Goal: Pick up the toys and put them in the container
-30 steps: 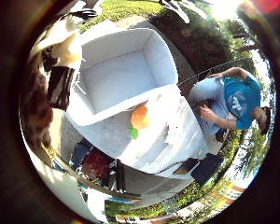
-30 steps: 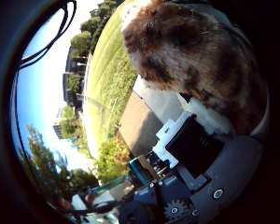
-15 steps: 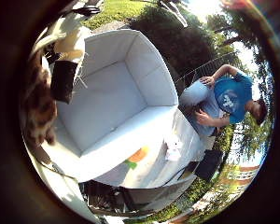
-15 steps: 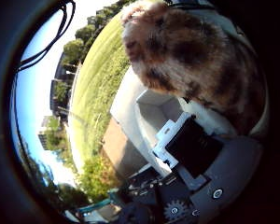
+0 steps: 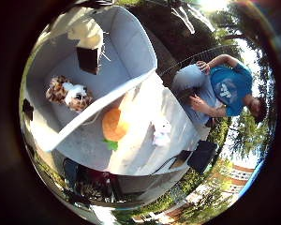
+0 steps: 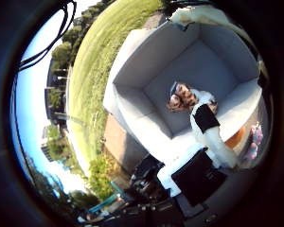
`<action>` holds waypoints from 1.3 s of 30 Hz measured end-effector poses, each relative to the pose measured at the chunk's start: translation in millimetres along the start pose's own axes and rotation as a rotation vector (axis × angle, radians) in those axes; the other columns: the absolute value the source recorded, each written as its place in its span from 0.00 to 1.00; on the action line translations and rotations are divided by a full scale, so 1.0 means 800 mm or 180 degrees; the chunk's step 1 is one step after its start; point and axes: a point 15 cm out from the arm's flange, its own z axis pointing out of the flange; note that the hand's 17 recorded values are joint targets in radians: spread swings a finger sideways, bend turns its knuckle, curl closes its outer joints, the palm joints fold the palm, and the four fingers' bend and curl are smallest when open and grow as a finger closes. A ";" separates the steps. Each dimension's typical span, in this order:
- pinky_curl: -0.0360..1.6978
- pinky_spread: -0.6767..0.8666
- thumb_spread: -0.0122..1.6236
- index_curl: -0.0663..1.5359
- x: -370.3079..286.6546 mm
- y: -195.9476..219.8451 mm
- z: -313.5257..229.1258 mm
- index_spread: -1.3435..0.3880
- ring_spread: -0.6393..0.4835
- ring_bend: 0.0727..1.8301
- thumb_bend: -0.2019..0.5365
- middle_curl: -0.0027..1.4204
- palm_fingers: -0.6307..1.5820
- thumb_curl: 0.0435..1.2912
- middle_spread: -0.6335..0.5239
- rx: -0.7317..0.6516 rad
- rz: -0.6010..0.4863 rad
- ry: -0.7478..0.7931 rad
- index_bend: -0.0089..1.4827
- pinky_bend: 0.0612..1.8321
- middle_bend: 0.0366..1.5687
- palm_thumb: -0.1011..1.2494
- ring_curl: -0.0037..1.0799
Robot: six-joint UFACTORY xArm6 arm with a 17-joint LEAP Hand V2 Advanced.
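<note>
A brown and white plush toy (image 6: 183,96) lies on the bottom of the white container (image 6: 142,68), free of my hand. In the right little finger side palm view it (image 5: 62,92) lies near one container wall (image 5: 140,47). My right hand (image 6: 206,142) hangs above the container with its white and black fingers straight, holding nothing. An orange toy with green leaves (image 5: 113,124) and a small pink and blue-purple toy (image 5: 161,131) lie on the white table (image 5: 131,155) just outside the container.
A person (image 5: 225,89) sits beside the table, away from the toys. Dark objects (image 5: 94,173) sit below the table's edge. A grass lawn (image 6: 95,66) surrounds the spot.
The plush toy that filled the thumb side view, held against my palm, has dropped into the container. My fingers have straightened. The camera now looks down into the container.
</note>
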 end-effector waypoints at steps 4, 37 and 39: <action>0.37 0.76 0.68 0.13 0.065 0.033 -0.049 0.53 0.82 0.25 0.23 0.30 0.25 0.38 0.59 0.0056 0.0141 0.0007 0.27 0.36 0.08 0.67 0.31; 0.24 0.76 0.71 0.17 0.400 0.169 0.178 0.82 0.84 0.34 0.23 0.28 0.44 0.31 0.63 0.0202 0.2406 0.0058 0.12 0.29 0.15 0.50 0.32; 0.24 0.76 0.71 0.18 0.395 0.163 0.189 0.82 0.84 0.34 0.23 0.28 0.44 0.31 0.64 0.0210 0.2439 0.0061 0.12 0.29 0.15 0.50 0.32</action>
